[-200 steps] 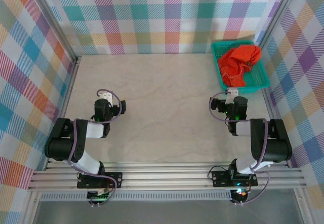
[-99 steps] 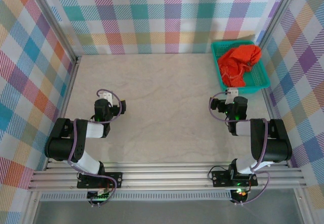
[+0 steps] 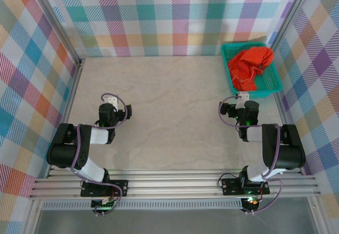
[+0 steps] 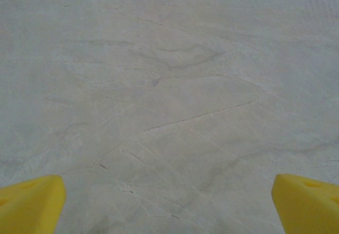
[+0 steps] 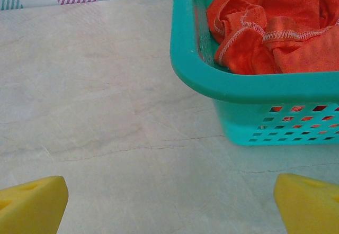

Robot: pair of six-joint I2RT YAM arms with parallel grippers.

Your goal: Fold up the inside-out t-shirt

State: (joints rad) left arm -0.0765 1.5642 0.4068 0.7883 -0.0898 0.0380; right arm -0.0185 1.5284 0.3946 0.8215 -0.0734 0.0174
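The inside-out t-shirt [image 3: 250, 66] is a crumpled orange-red heap lying in a teal basket [image 3: 274, 83] at the back right of the table. In the right wrist view the t-shirt [image 5: 270, 27] shows its stitched seams above the basket's rim [image 5: 233, 86]. My right gripper [image 5: 169, 205] is open over bare table, short of the basket and to its left, with yellow fingertips [image 5: 32, 205] far apart. My left gripper [image 4: 169, 205] is open too, above bare marble-patterned table, nothing between its yellow fingertips [image 4: 29, 205]. From above, the left gripper [image 3: 109, 107] and right gripper [image 3: 243, 102] sit folded back near their bases.
The beige marble-patterned table [image 3: 169, 112] is walled by plaid panels at the back and both sides. Aluminium rails [image 3: 175, 183] run along the near edge by the arm bases.
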